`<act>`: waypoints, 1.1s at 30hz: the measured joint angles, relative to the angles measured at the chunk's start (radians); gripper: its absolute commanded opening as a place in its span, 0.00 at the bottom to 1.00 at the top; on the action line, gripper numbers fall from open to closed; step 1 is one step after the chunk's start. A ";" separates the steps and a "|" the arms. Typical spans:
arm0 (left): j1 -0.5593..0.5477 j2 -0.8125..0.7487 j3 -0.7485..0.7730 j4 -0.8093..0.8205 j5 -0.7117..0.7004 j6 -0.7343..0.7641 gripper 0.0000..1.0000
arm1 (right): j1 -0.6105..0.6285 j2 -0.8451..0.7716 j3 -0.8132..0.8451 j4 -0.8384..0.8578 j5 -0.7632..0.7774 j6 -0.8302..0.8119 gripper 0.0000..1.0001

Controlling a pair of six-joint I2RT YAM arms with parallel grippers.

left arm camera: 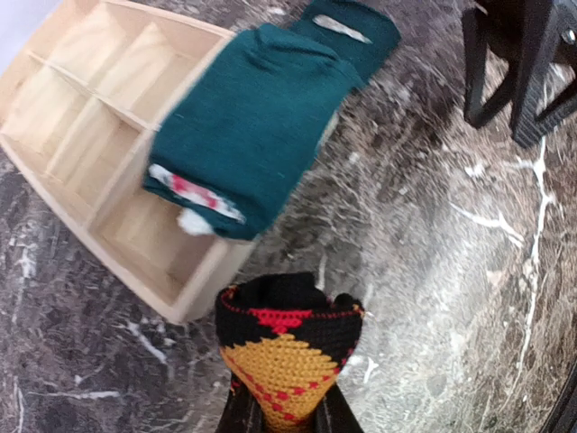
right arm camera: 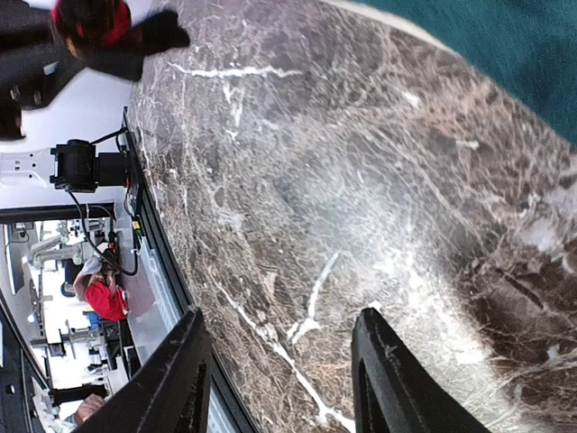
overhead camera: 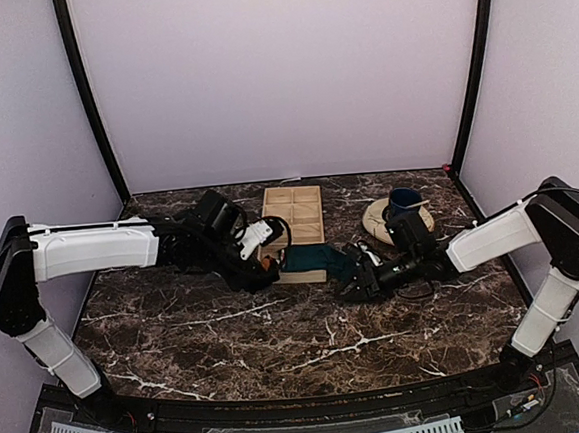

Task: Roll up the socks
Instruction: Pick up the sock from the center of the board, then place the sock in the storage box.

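Left claw [left arm camera: 287, 410] was clenched on the black knitted sock with red and orange argyle diamonds [left arm camera: 288, 347], which sat bunched in its jaws just off the near corner of the pale wooden compartment tray [left arm camera: 54, 99].

Over to the right claw [right arm camera: 288, 379]: jaws released, nothing between them but dark marbled tabletop [right arm camera: 343, 207], and it hung low, out past the tray's near right corner.

And here was the piece that mattered, the plain dark teal fabric sock [left arm camera: 252, 126]. One end was draped over the tray's near corner; the rest ran out onto the table, away from the tray and toward the right claw. Its long axis ran roughly from one claw to the other, so each had an end within reach. By my reading the empty right claw was nearer the end lying off the tray. The teal sock lay flat and soft, with a red-and-white strip showing at its tray end, and no roll had started.
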 measured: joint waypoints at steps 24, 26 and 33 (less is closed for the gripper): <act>0.200 0.255 0.261 0.306 -0.068 0.032 0.00 | -0.001 -0.033 0.216 -0.102 0.257 -0.128 0.49; 0.200 0.275 0.261 0.356 -0.079 0.039 0.00 | -0.001 -0.029 0.221 -0.101 0.263 -0.129 0.49; 0.196 0.348 0.317 0.436 -0.092 0.068 0.00 | -0.001 -0.017 0.246 -0.090 0.278 -0.133 0.49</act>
